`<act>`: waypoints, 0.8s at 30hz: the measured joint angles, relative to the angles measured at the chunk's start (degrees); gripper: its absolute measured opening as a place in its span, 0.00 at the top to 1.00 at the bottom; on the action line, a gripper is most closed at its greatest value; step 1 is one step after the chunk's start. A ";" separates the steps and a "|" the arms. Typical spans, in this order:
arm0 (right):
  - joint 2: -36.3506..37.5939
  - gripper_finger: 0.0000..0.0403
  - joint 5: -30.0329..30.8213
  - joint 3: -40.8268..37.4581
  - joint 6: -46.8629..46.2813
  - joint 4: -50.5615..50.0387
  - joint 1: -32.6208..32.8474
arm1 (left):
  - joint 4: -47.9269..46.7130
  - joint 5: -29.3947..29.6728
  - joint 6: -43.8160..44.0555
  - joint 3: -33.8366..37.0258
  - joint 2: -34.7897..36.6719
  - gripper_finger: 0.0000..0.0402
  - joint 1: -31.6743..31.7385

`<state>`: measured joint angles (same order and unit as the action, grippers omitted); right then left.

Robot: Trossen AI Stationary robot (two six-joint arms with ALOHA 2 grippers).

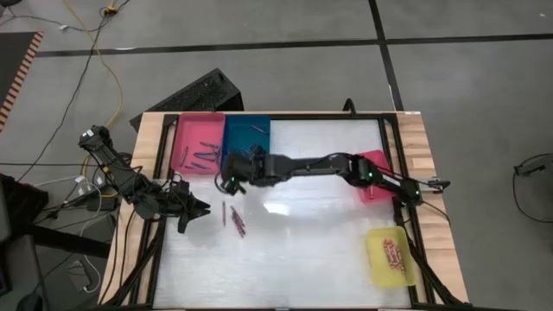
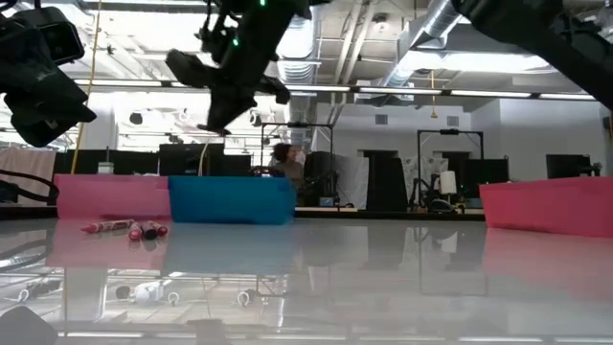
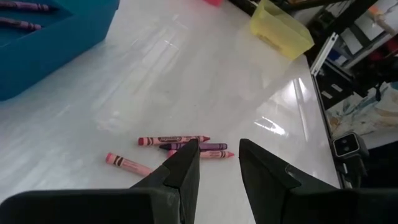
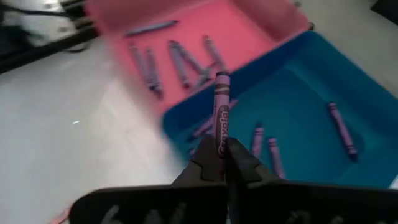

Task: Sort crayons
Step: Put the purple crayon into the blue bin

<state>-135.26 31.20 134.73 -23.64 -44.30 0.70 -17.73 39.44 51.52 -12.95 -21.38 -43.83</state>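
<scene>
Where my right gripper (image 4: 222, 163) clenches on a single crayon (image 4: 221, 115), the wrapper carries the one piece of writing I can read, the brand "Crayola", running along the stick just above the fingertips. That held crayon stands up out of the closed fingers, its free end pointing over the near wall of the blue tray (image 4: 367, 99), which lies directly beyond and below the claw. Several purple crayons (image 4: 341, 129) rest on the blue tray's floor on either side of the held stick, and farther past the claw the pink tray (image 4: 249, 31) holds more crayons, lying loose at mixed angles. From above, I see the right arm stretched across the table (image 1: 302, 250) so that its claw (image 1: 232, 180) hangs at the front edge of the blue tray (image 1: 246, 142). My left gripper (image 3: 217, 163) hovers over the white table with its fingers parted and grasping nothing. Just ahead of its fingertips lies a small cluster of loose crayons (image 3: 174, 140), two pinkish and one darker close together, with a fourth pink one (image 3: 127, 164) slightly apart to one side; their labels are too small for me to read. A yellow tray (image 3: 280, 28) sits well beyond that claw.
</scene>
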 joint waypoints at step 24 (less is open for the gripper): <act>-8.19 0.99 -7.32 -0.01 -6.08 3.26 -12.63 | -2.22 0.15 0.23 0.00 0.01 0.75 0.00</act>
<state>-143.45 23.88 134.72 -29.72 -41.05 -11.94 -19.94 39.59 51.74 -12.95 -21.37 -43.83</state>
